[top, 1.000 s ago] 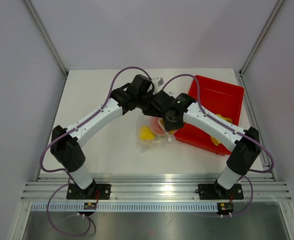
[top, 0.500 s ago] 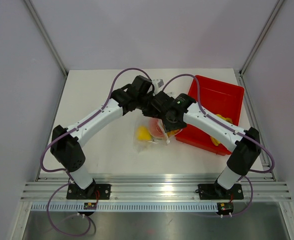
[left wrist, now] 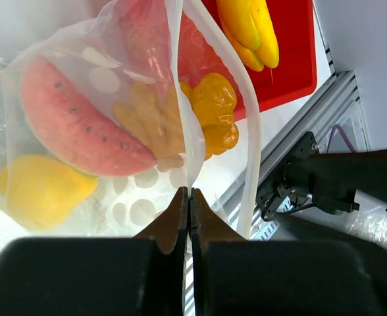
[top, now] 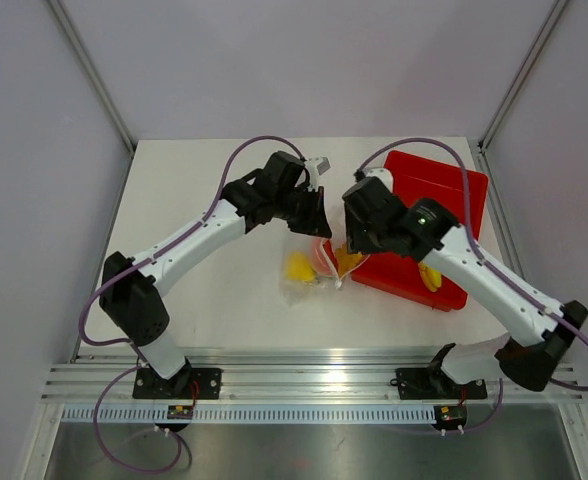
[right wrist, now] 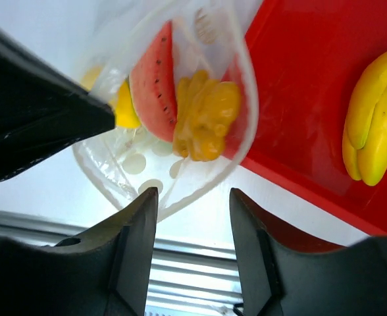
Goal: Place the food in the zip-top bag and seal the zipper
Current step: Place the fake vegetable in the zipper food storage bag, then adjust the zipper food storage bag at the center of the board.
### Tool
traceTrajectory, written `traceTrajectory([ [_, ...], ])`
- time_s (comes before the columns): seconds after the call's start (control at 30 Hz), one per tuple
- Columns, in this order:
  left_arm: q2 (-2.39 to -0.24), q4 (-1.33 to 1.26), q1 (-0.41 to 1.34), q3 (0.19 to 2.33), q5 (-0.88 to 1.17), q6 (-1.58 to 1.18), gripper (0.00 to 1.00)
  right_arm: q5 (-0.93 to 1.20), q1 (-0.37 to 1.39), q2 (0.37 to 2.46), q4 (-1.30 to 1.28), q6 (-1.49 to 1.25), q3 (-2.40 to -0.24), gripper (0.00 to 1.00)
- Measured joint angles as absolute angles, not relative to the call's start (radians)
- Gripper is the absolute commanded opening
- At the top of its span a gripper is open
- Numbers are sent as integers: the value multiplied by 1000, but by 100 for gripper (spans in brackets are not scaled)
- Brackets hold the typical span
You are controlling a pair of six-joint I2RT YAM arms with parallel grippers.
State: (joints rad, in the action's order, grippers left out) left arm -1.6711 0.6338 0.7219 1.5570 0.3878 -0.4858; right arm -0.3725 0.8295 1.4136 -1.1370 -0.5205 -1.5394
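**Desk:** What has your left tool got?

**Me:** My left tool (left wrist: pixel 188 196) is pinched on one lip of the zip-top bag (left wrist: pixel 141 212), fingers together with only the film between them.

**Desk:** And the right?

**Me:** My right tool (right wrist: pixel 192 207) has its fingers apart with nothing gripped. It hangs over the bag's mouth, next to the red tray (right wrist: pixel 299 79).

**Desk:** Where is the food?

**Me:** Inside the bag I see the watermelon slice (left wrist: pixel 68 125) with the yellow lump (left wrist: pixel 39 191) beside it. The orange knobbly pieces (left wrist: pixel 210 112) sit at the mouth, which gapes with its two lips apart. The banana (left wrist: pixel 249 29) lies in the tray, outside the bag.

**Desk:** And the bag itself?

**Me:** It hangs from my left tool above the white worktop (top: pixel 204 190) between my two arms, just beside the tray's left side
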Motion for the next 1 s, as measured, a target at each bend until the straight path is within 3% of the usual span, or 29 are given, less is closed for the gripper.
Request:
traceTrajectory([
  [0.27, -1671, 634, 722, 1551, 388, -490, 0, -258, 611, 1164, -990, -575, -1307, 57],
  [0.77, -1671, 632, 722, 1535, 388, -491, 0, -121, 532, 1230, -831, -585, -1175, 48],
  [1.0, -1671, 633, 722, 1534, 388, -491, 0, -84, 496, 1243, -774, -586, -1109, 39],
])
